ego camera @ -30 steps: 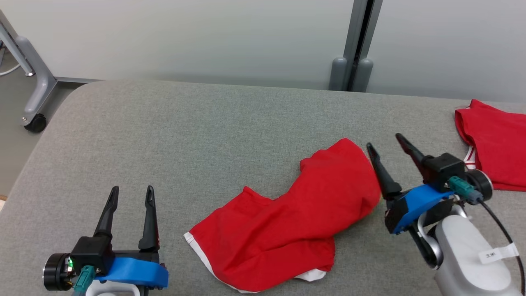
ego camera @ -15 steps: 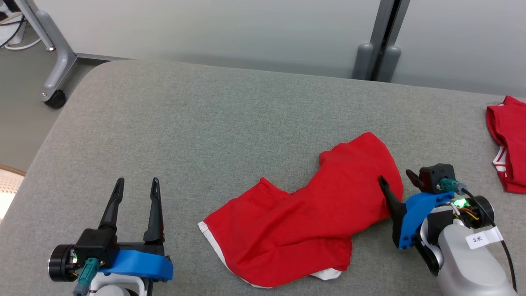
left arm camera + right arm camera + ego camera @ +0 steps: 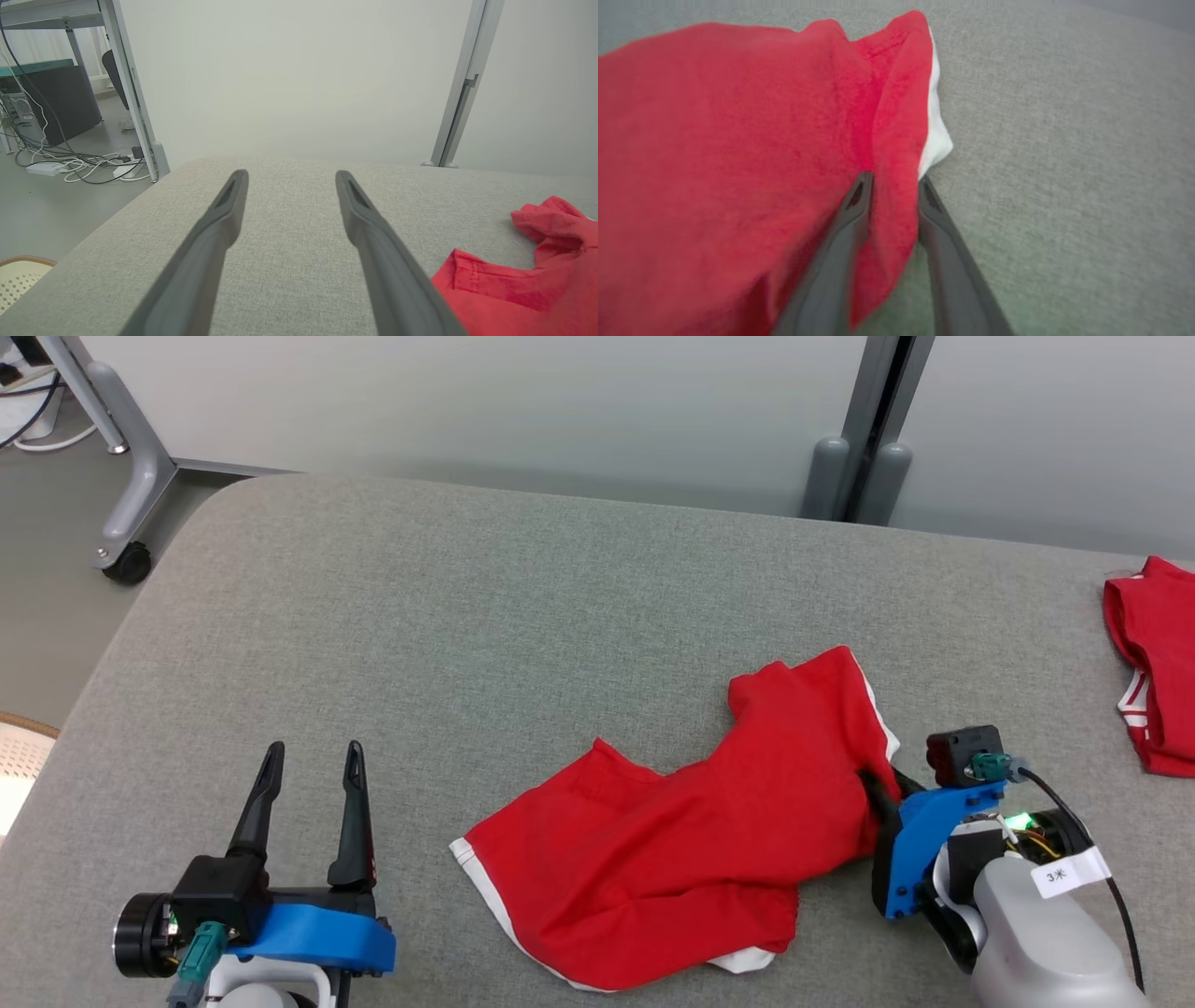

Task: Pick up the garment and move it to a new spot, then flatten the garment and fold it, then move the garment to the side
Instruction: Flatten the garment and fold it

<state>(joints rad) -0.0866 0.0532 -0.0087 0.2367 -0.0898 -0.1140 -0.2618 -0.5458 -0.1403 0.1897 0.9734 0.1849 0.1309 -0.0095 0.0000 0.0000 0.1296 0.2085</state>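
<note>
Red fabric fills the gap between the two dark fingers [image 3: 840, 242] of the right hand [image 3: 894, 183], which grasps a raised fold at the right-hand edge of the red garment [image 3: 691, 831]. How firm the pinch is cannot be told. Just past the fingertips a strip of white trim [image 3: 934, 135] shows along that edge. The garment lies crumpled near the front of the grey tabletop [image 3: 467, 616], its body running from the hand toward the robot's left. The left hand [image 3: 312, 751] is released, fingers spread, over bare tabletop and well apart from the cloth. A second red garment [image 3: 1153, 663] lies at the far right edge, apart from the work.

The step in hand looks like the pick-up, with the move to a new spot not yet begun. To do it well, the right hand should probably bite through both layers of the fold before lifting, since a thin pinch near the edge may slip out. A lift straight up, slow enough for the trailing cloth to peel off the tabletop without dragging, would suit. The open ground to the left seems the safer place to set it down, away from the second garment.
</note>
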